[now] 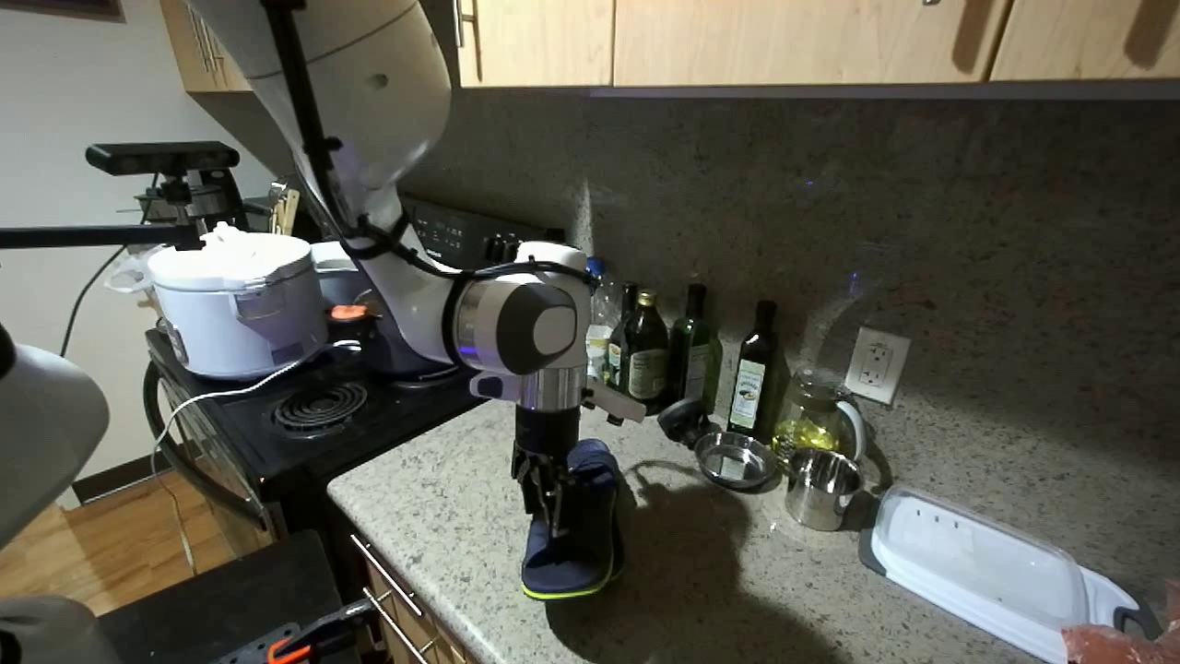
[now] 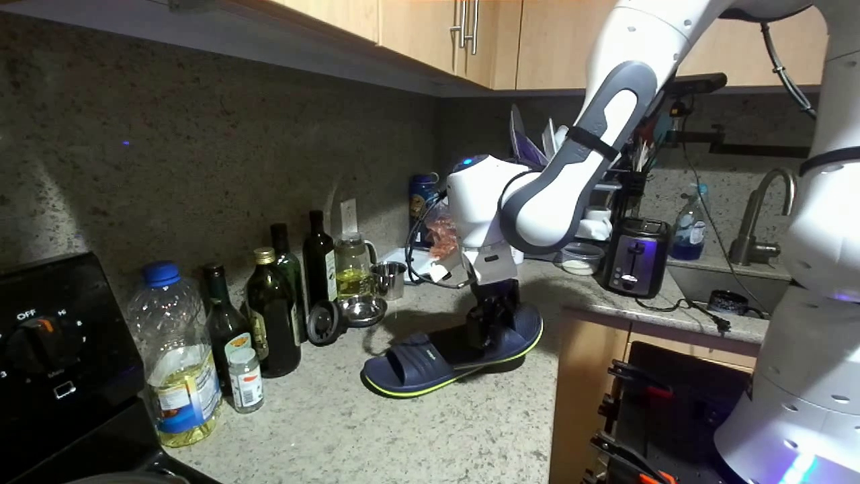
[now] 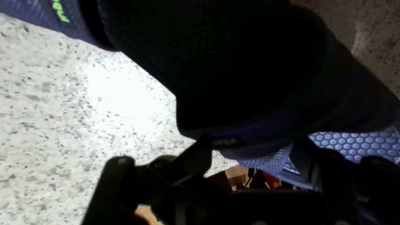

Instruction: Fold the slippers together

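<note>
Wrist view shows the claw parted at the slippers, which overlap on the counter; a finger snagging the strap on lifting could drag the pair apart.

Navy-dark slippers, open-backed and soft-looking, rest on the speckled counter, one flat, the other tipped up and overlapping it! A bright yellow-green line traces the sole edge in both exterior views. There's one broad strap toward one end, a second strap toward the other, a dark band showing beneath the edge there. Up close from the wrist, yellow-green lettering pops, honeycomb footbed gleams; the middle is too dark to read.
</note>
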You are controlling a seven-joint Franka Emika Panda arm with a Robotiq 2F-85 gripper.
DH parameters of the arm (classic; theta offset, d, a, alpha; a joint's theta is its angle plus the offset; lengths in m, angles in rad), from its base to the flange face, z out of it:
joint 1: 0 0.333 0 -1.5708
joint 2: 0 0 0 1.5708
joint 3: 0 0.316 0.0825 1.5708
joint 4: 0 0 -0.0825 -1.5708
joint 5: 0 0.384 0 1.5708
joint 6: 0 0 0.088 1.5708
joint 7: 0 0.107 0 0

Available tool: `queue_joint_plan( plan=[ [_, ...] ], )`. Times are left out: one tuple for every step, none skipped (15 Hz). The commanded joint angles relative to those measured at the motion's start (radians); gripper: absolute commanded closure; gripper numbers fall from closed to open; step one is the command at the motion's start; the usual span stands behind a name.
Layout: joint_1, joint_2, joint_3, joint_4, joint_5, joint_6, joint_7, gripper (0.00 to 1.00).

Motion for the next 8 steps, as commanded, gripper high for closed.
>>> queue_joint_plan(
  plan=[
    [0.000, -0.122, 0.029, -0.041, 0.090, 0.055, 0.006, 0.00],
    [0.005, -0.149, 0.031, -0.044, 0.113, 0.056, 0.012, 0.00],
    [0.192, -0.184, -0.148, -0.048, 0.153, 0.059, 0.014, 0.00],
    [0.225, -0.204, -0.178, -0.047, 0.165, 0.050, 0.033, 0.00],
    [0.277, -0.226, -0.228, -0.050, 0.170, 0.043, 0.043, 0.00],
    [0.321, -0.233, -0.275, -0.046, 0.150, 0.040, 0.079, 0.00],
    [0.359, -0.252, -0.310, -0.049, 0.142, 0.027, 0.105, 0.00],
    [0.389, -0.257, -0.338, -0.046, 0.127, 0.018, 0.142, 0.00]
  ],
)
